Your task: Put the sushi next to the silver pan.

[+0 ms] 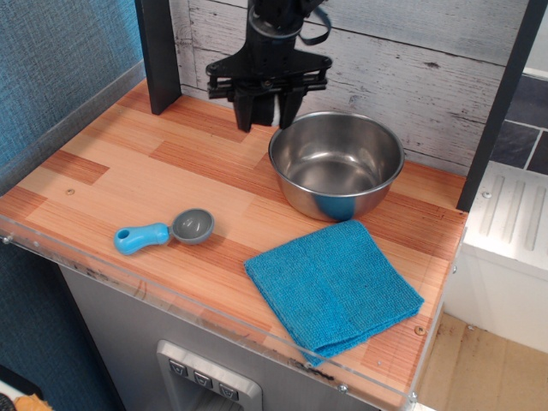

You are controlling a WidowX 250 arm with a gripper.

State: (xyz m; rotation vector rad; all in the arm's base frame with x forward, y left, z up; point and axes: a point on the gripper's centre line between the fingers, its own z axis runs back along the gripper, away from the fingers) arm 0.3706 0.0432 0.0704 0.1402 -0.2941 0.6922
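Observation:
The silver pan [301,193] is a round, shiny steel bowl on the wooden counter at the back right, and its inside is empty. My black gripper [265,115] hangs above the counter just left of the pan's far-left rim, near the back wall. Its fingers [244,110] are closed on a small dark thing with a white end, the sushi [273,106]. The fingers hide most of the sushi, which is held off the counter.
A grey scoop with a blue handle [164,231] lies at the front left. A folded blue cloth [332,286] lies at the front right, in front of the pan. A black post [158,53] stands at the back left, and another [499,103] at the right.

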